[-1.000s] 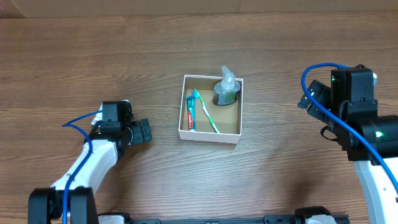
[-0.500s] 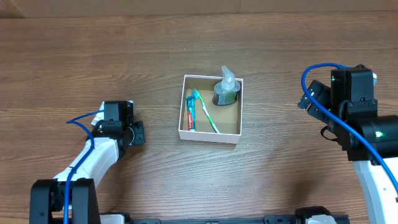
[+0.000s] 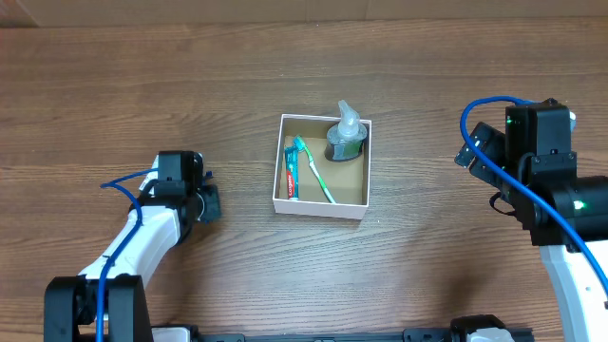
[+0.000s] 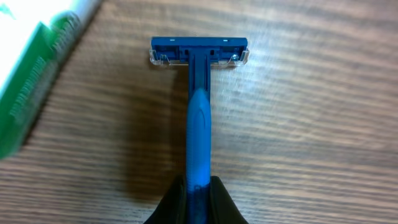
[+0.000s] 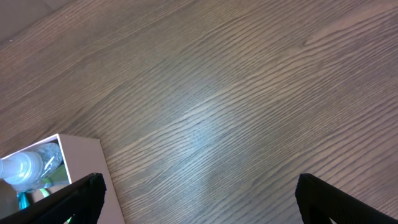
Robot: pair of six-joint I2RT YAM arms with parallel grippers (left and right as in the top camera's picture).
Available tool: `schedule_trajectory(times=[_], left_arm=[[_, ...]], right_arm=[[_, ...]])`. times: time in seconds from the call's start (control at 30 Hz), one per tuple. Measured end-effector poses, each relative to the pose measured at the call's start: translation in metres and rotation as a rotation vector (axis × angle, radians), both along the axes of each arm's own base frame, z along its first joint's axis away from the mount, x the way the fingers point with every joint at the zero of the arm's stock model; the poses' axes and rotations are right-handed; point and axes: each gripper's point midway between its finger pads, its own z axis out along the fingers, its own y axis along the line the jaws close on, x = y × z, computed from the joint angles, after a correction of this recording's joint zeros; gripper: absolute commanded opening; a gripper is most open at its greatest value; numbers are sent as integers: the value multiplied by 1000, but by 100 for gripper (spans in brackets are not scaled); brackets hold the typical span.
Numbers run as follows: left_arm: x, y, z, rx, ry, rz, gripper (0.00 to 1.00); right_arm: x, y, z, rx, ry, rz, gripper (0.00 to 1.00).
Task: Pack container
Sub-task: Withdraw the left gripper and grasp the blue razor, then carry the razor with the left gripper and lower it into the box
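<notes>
1. Container point(image 3: 318, 209), a square shallow box with white walls and a brown inside, sits on the wooden table point(image 3: 142, 85) between the two arms, with toiletries inside it
2. Right arm point(image 3: 556, 190) stands well to the right of the container, its black wrist raised and a blue cable looping toward the box. The right gripper point(image 5: 199, 190) is spread wide with nothing between its fingers. Its camera looks down on bare wood, with the container's corner at the lower left
3. Left arm point(image 3: 142, 237) reaches up from the near edge, left of the container, its white link slanting toward the box. The left gripper point(image 4: 196, 205) points at the container's left wall, low over the table and apart from the box
4. Clear pump bottle point(image 3: 346, 138) stands in the container's far right corner; its label is too small to read
5. Toothpaste tube point(image 3: 291, 176), red and teal, lies along the container's left wall; its lettering cannot be read
6. Teal toothbrush point(image 3: 318, 176) lies slantwise beside the tube
7. Green-and-white packet point(image 4: 37, 81) shows in the left wrist view; its print is blurred
8. Blue razor point(image 4: 199, 124) is clamped by its handle end in the closed left gripper, its head pointing away from the fingers, over the table outside the container
</notes>
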Motion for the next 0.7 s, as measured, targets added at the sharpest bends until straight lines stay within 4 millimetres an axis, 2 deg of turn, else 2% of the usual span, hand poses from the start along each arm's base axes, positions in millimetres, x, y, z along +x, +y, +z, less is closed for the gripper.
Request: schedule_trajectory(times=[0.13, 0.2, 0.37, 0.57, 0.7], left_arm=[[13, 0, 24, -14, -45, 31, 8], [19, 0, 45, -17, -87, 36, 8], [22, -5, 78, -55, -139, 54, 8], [26, -45, 125, -148, -245, -2, 9], [22, -93, 158, -221, -308, -92, 9]], right_arm=[[0, 0, 0, 0, 0, 1, 100], [0, 0, 0, 0, 0, 0, 100], [0, 0, 0, 0, 0, 1, 100], [0, 0, 0, 0, -1, 0, 100], [0, 0, 0, 0, 0, 0, 100]])
